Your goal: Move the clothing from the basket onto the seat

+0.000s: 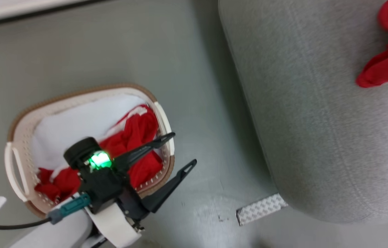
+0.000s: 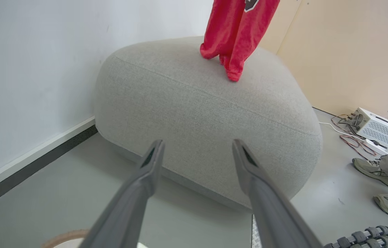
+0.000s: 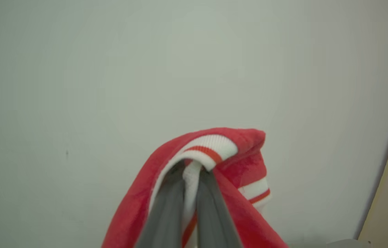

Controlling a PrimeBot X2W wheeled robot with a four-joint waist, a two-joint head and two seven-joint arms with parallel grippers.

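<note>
Head view, basket: the basket [image 1: 76, 92] stands on the floor [image 1: 187, 69] toward 8 o'clock, well apart from the sofa.
Head view, red clothes: a heap of red clothes [image 1: 138, 129] lies inside the basket, bunched along its 3 to 6 o'clock side on the pale lining [image 1: 76, 127].
Head view, left gripper: the left gripper [image 1: 182, 150] hangs over the basket's rim at 4 o'clock, with its fingers spread wide and pointing toward 2 o'clock.
Head view, sofa: the grey sofa [image 1: 317, 131] takes up the 3 o'clock side, with a red shirt [image 1: 385, 67] over its top at 2 o'clock.
Left wrist view, left gripper: the left gripper [image 2: 197, 144] has its fingers spread and aimed at the sofa [image 2: 187, 103].
Left wrist view, red shirt: the red shirt [image 2: 238, 34] hangs down from 12 o'clock, and its lower end touches the sofa's top.
Left wrist view, floor: a person's shoes [image 2: 374, 168] stand at 4 o'clock, near a white box [image 2: 381, 129] with wires.
Right wrist view, right gripper: the right gripper [image 3: 192, 167] has its fingers pressed together, pinching the red shirt [image 3: 245, 162] at its white striped trim.
Right wrist view, cloth: the shirt drapes toward 6 o'clock on both sides of the fingers, against a pale wall [image 3: 111, 69].
</note>
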